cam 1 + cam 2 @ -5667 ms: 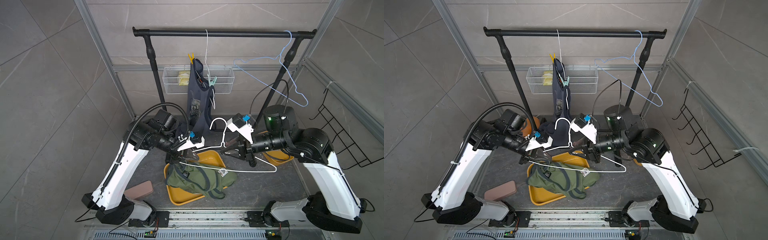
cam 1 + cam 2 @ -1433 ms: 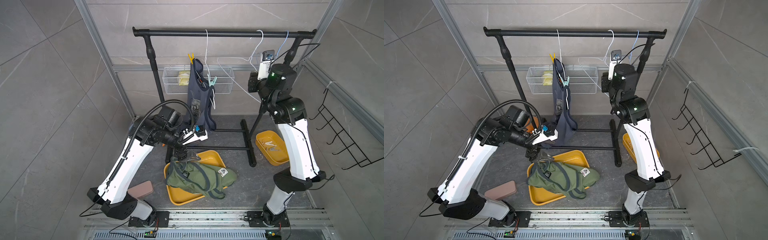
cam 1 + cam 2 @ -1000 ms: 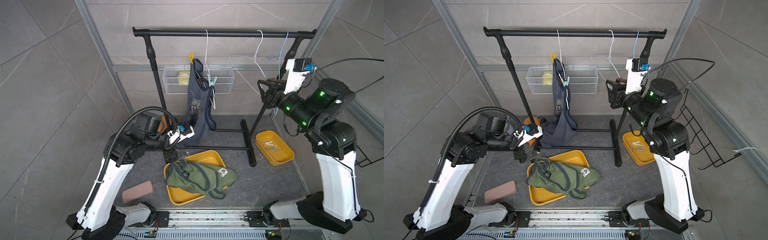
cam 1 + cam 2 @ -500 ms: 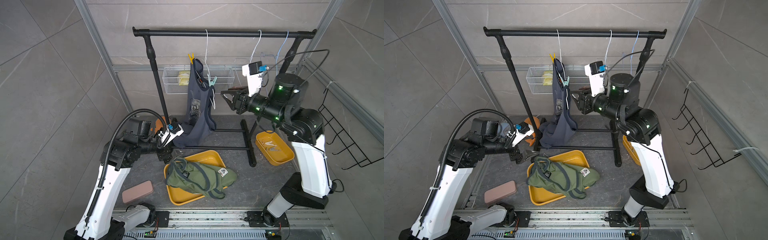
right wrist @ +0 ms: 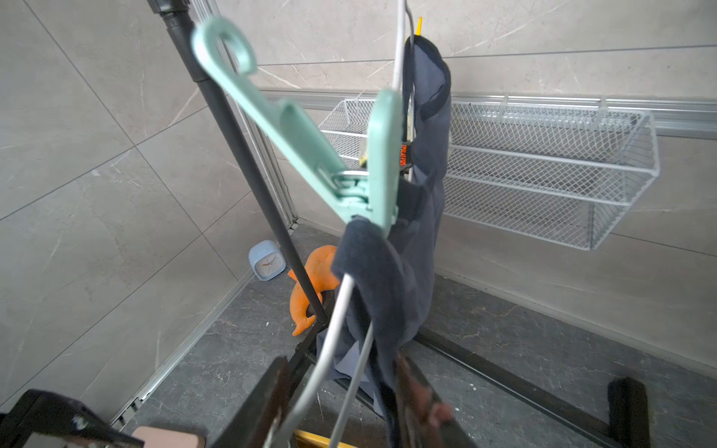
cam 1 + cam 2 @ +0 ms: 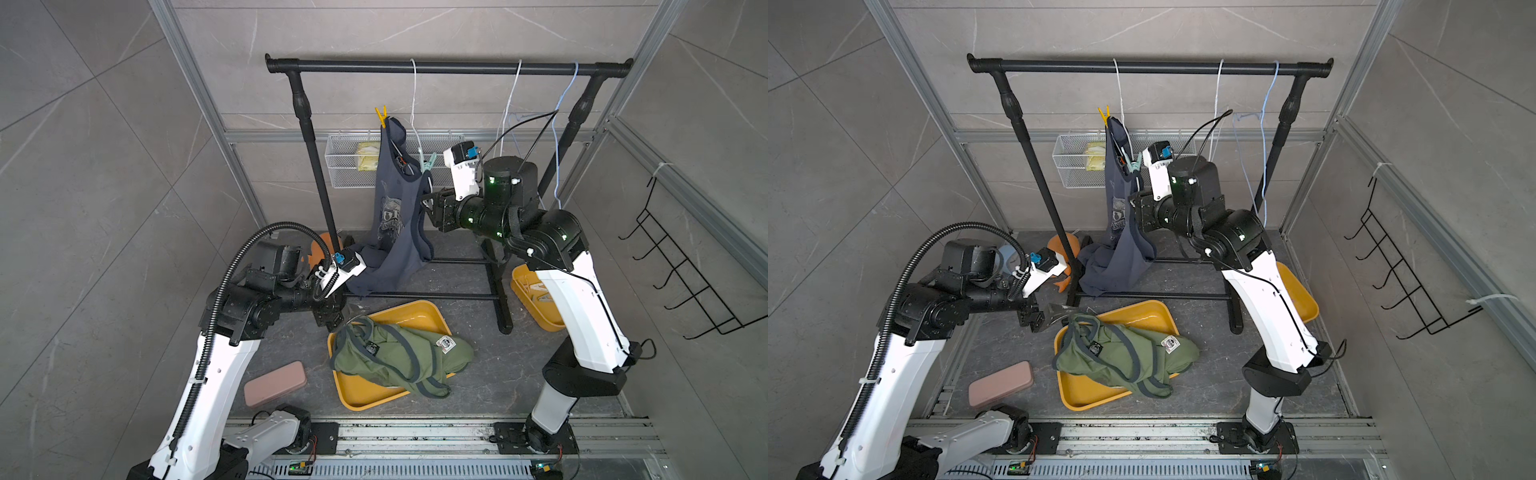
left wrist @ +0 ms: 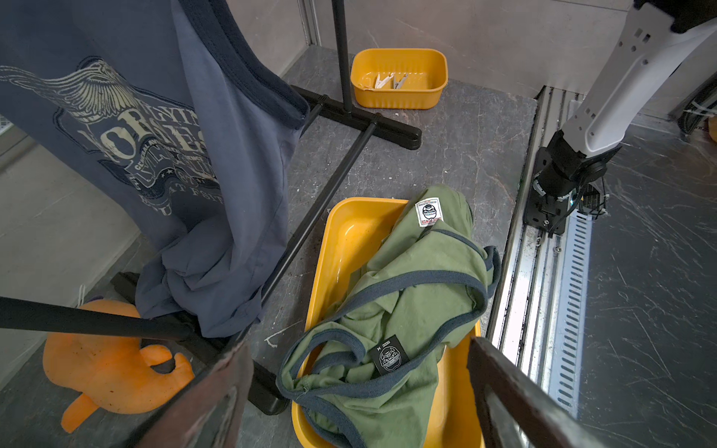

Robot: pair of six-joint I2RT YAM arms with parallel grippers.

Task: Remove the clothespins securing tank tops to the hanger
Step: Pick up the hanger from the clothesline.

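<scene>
The blue top (image 6: 395, 220) hangs on a white wire hanger (image 6: 412, 99) from the rack (image 6: 449, 66). Its lower end lies folded on the floor by a rack foot. Two pins hold it on the hanger: the yellow pin (image 6: 381, 114) at the higher shoulder and the mint pin (image 6: 428, 162) at the lower shoulder. In the right wrist view the mint pin bites the dark strap and the wire together, and its handles spread upward.

The right gripper (image 6: 427, 205) is just beside the top, below the mint pin. Its jaws stand apart, and the hanger wire and the strap pass between them. The fingers (image 5: 415, 395) are not on the pin.

The left gripper (image 7: 357, 345) is released, wide apart and empty. It hovers high over the edge of the tray (image 6: 361, 399), close to the rack foot. The green tops (image 6: 399, 353) lie in a heap in this tray, partly over its rim. White pins (image 7: 390, 80) lie in the small bin (image 7: 399, 97), which stands on the floor on the robot's right side, near the other rack foot. An orange toy (image 7: 112, 372) lies on the floor beside the folded end of the blue top.
</scene>
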